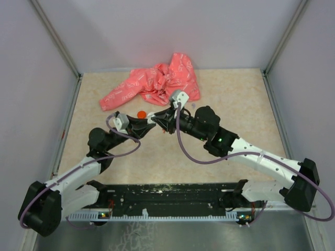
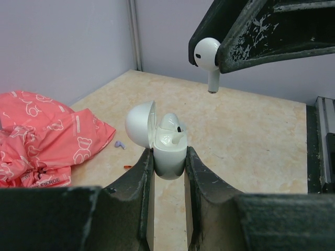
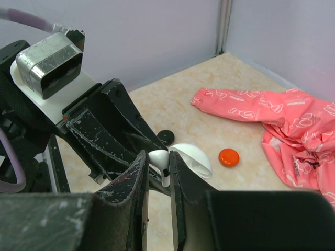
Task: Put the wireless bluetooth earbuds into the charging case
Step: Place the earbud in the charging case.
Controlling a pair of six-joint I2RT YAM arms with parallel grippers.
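Note:
The charging case (image 2: 168, 163) is white, not red, and its domed lid (image 2: 140, 124) stands open to the left. My left gripper (image 2: 168, 152) is shut on its body, holding it above the table. One white earbud (image 2: 172, 132) sits inside it. My right gripper (image 3: 159, 161) is shut on a second white earbud (image 3: 157, 157), stem pointing down. In the left wrist view this earbud (image 2: 205, 55) hangs above and slightly right of the open case, apart from it. From the top view both grippers (image 1: 152, 120) meet at mid-table.
A crumpled pink printed cloth (image 1: 157, 83) lies at the back. An orange disc (image 3: 229, 157) and a black disc (image 3: 166, 137) rest on the table near the grippers. A tiny lavender piece (image 2: 120, 144) lies beside the cloth. Walls close in the left, right and far sides.

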